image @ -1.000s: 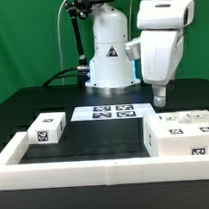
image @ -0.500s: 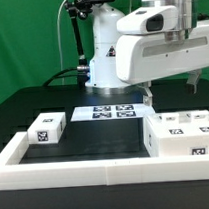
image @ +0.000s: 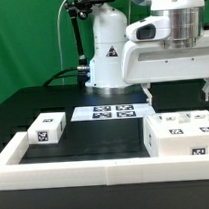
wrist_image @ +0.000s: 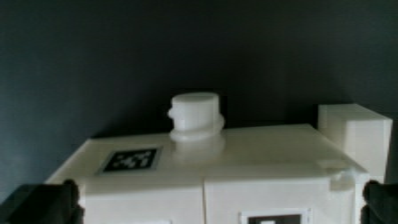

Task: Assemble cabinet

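1. The jaws are standing wide apart and holding nothing. Their two fingers [image: 151,90] are hanging from the white robot hand, and in the wrist view the dark fingertips [wrist_image: 43,203] are showing at opposite edges.
2. Between and below them, the large white plastic cabinet [image: 181,138], marked with black-and-white square tags, is resting on the black tabletop [image: 95,143]. It sits at the exterior view's right, just beside the long white rail [image: 57,172].
3. In the wrist view, a short white cylindrical peg [wrist_image: 196,115] is sticking out sideways from the cabinet. A raised white rectangular block [wrist_image: 350,130] is sitting at one corner.
4. Judging from this, the arm is lining up over the cabinet for a grasp. The next move is calling for a straight descent, keeping the cabinet centred and clearing the peg, before closing.
5. Farther out, a small white tagged cube [image: 44,129] is lying well apart at the exterior view's left. The marker board [image: 113,112] is lying nearer the robot's white base [image: 109,54].
6. The cabinet's far side is running off the exterior view's right edge. No compartments are showing. The wrist picture is blurred, so the gap between fingertips and cabinet is hard to judge.
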`<state>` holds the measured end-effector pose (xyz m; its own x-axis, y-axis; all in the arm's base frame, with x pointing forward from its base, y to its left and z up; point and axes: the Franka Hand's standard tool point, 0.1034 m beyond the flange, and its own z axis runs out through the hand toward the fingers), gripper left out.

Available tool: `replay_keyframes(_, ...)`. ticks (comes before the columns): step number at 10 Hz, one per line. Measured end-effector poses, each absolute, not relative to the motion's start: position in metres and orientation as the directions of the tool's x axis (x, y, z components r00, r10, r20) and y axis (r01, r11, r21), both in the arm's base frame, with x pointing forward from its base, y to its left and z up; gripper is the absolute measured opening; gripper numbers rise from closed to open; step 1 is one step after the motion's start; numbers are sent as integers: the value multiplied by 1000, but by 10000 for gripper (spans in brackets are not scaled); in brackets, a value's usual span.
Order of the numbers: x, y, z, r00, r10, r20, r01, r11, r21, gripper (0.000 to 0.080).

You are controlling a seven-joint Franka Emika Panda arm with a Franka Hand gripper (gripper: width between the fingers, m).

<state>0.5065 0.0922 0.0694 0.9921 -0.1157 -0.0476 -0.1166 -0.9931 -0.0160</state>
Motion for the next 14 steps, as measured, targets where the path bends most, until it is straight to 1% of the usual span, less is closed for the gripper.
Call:
replay_keyframes(4, 506, 97, 69, 994, -103, -48, -104, -994, -25, 797)
replay_keyframes(5, 506, 101, 68, 999, -13, -30, -14, -999, -34, 797)
replay_keyframes(8, 503, 104, 63, 999, 29, -29, 28, -999, -38, 797)
replay_keyframes(12, 503, 104, 62, 999, 34, -29, 33, -999, -40, 797)
replay_keyframes(14, 495, 95, 53, 999, 21, -32, 20, -999, -37, 797)
